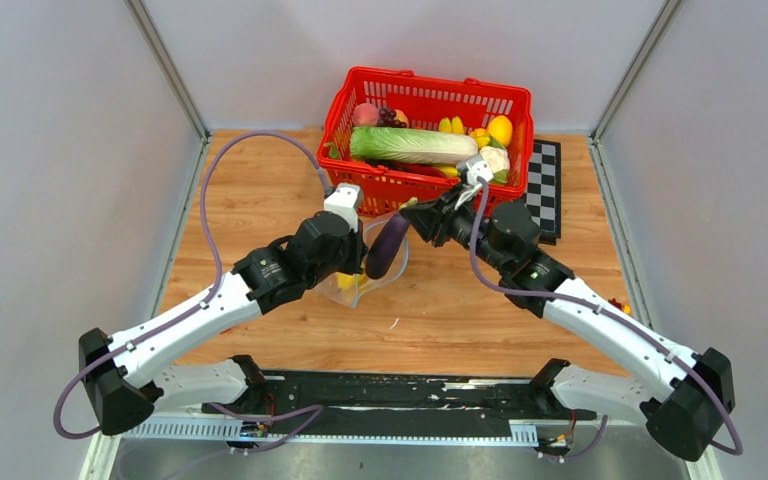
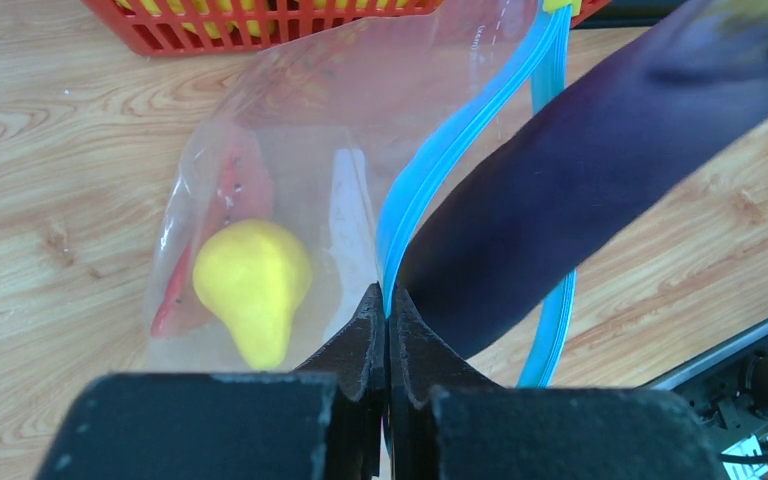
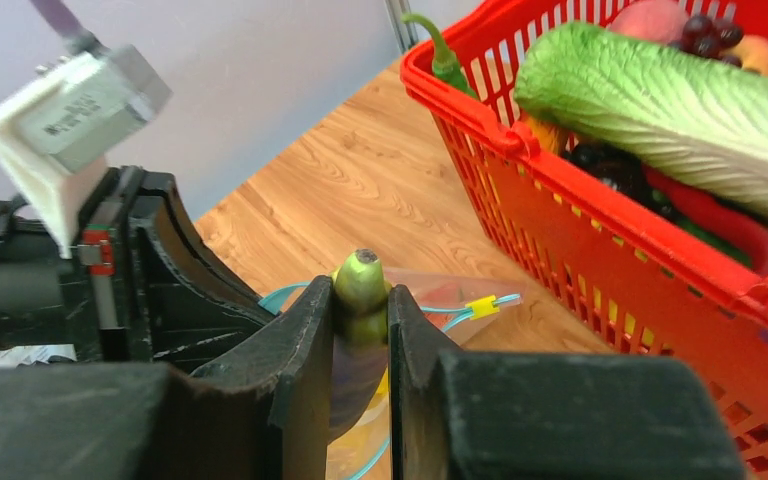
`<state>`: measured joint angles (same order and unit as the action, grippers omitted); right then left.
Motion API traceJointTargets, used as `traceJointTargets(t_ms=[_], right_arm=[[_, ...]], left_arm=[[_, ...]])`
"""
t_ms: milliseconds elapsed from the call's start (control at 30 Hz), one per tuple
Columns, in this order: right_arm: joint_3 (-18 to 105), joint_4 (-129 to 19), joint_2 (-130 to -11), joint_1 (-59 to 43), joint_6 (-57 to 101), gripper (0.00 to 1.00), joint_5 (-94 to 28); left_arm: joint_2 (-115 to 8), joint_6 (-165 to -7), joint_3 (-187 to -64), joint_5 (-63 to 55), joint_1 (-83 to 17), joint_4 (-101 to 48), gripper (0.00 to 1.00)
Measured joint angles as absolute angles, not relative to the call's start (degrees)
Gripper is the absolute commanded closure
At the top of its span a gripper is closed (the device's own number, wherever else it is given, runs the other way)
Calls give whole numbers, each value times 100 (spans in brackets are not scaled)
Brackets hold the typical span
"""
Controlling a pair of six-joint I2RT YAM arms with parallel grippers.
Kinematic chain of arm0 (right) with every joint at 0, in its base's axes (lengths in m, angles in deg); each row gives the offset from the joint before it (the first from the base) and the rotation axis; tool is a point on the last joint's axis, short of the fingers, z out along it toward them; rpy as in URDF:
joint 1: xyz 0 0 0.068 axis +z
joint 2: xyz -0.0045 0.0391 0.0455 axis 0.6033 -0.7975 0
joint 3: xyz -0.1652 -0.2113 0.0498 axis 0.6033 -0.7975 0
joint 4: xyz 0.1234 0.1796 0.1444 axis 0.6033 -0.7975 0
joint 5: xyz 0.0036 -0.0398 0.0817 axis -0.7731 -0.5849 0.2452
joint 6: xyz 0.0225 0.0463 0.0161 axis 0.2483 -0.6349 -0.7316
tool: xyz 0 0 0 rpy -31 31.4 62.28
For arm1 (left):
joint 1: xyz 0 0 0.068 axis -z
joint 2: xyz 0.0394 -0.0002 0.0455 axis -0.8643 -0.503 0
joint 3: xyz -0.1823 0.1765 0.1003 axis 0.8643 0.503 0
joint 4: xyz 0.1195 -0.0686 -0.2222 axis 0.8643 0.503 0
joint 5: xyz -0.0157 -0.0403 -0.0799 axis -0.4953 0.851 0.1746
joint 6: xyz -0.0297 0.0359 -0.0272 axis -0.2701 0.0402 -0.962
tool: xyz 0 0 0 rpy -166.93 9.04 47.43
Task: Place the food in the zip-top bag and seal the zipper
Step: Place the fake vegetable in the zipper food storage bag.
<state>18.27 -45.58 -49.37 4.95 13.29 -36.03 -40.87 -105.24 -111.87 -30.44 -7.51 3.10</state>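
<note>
The clear zip-top bag (image 2: 360,110) lies on the table by the red basket, with a yellow pear (image 2: 250,280) and a red piece (image 2: 225,200) inside. My left gripper (image 2: 387,300) is shut on the teal zipper (image 2: 460,140) and holds one side of the mouth up. My right gripper (image 3: 362,300) is shut on the green stem of a dark purple eggplant (image 2: 560,190). The eggplant's lower end sits inside the open mouth. From above, the eggplant (image 1: 387,247) hangs between the left gripper (image 1: 358,268) and the right gripper (image 1: 415,215), over the bag (image 1: 360,292).
The red basket (image 1: 425,95) stands just behind the bag and holds the green-white cabbage (image 1: 412,146), a cauliflower (image 1: 495,158) and more toy produce. A checkered board (image 1: 545,185) lies to its right. A yellow slider (image 3: 480,305) sits on the zipper's far end.
</note>
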Motion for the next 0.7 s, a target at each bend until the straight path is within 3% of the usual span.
traceJointTargets(t_ms=[200,533,600,700], right_arm=[[1818,-4586,-5280,627,966,100,-3680],[1652,-4639,-5560,1317,-155,98,-4899],[1652,-4656,-5715,1448,-277,85,-4954],[1659,-4759,-5898,1536,-360,54,-4952]], left_arm=[[-4035,-10559,-11187,-3055,-751,310,100],[-3956,-10675,-11187,-3289,-751,275,100],[-3956,-10710,-11187,-3343,-749,273,100],[-3952,-10743,-11187,-3409,-751,271,100]])
